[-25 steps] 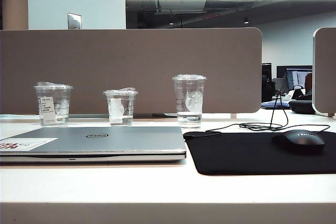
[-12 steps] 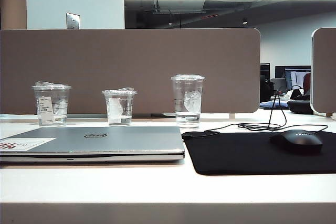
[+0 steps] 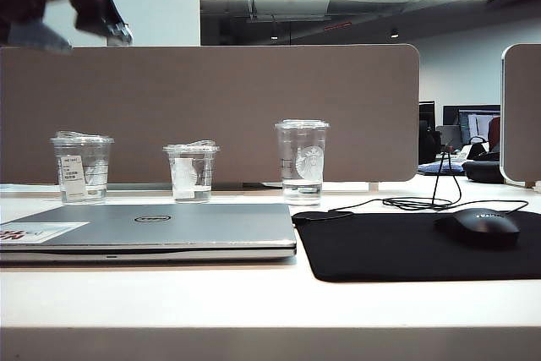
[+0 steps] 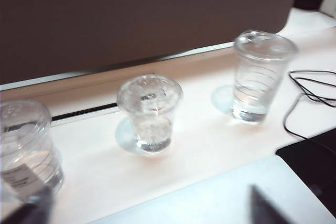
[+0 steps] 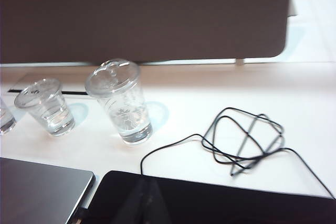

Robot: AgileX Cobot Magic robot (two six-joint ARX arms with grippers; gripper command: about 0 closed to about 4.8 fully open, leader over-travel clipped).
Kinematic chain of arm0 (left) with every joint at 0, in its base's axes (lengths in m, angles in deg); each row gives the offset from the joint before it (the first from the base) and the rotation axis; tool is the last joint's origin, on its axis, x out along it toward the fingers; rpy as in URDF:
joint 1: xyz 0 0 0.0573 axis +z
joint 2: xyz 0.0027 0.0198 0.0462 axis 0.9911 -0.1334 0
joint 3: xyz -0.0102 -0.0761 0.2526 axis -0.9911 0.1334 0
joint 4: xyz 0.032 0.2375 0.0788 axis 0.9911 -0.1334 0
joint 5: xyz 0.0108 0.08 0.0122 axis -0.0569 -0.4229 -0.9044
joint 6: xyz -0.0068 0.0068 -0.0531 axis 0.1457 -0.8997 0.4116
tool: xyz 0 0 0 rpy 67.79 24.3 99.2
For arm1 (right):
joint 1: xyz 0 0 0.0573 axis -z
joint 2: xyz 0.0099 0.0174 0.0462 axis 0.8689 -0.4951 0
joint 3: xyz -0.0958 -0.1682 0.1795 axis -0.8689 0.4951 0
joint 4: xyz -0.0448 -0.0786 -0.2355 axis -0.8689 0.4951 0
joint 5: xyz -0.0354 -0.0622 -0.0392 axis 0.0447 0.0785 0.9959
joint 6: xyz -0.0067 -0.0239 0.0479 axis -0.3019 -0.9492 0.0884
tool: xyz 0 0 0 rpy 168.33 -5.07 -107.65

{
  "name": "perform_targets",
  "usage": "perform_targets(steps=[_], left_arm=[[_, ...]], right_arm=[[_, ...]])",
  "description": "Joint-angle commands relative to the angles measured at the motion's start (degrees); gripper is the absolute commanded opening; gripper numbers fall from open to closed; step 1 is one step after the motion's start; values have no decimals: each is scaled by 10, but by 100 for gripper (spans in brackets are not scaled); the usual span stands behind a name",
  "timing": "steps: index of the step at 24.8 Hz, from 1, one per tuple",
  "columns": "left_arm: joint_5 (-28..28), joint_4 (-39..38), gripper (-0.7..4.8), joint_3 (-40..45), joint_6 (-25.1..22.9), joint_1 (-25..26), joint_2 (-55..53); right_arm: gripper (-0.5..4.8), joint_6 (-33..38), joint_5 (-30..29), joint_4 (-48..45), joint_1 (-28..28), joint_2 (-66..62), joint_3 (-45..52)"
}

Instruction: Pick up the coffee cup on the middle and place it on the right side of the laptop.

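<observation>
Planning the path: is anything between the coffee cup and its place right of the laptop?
Yes: the taller cup stands right of the coffee cup; a mouse pad lies beside the laptop. Left hand hovers high up-left; right hand barely shows.

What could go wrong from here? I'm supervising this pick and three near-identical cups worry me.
1. The coffee cup stands between two look-alike clear cups; the left gripper, high above the table, might descend on the wrong one.
2. The space right of the laptop holds a black mat, cable and mouse; setting down there could tip it.
</observation>
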State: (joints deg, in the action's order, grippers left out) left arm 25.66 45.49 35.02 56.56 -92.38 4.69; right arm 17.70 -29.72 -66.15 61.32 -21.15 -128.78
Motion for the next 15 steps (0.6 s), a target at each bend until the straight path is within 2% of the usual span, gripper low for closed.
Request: perform_targets(steps=[1,4,6,10,15], left_arm=[[0,43,479,-24,0,-14,-57],[0,59,479,-55,1,-14,-125],[-8,67,479,-107,3,-18,-208],[-31,72,479,-172,34,-18,-290],[-33,70,479,-242,48,-21,-374]], right_arm=[[-5,-1,-5,-74,-2,-32,-6],[-5,-1,-7,-121,-13,-65,-9],[-5,-1,-7,-121,-16,-94,-29],[-5,-2,-8,-122,-17,-117,-50],[-5,-44,-3,-122,-16,-134,-74]])
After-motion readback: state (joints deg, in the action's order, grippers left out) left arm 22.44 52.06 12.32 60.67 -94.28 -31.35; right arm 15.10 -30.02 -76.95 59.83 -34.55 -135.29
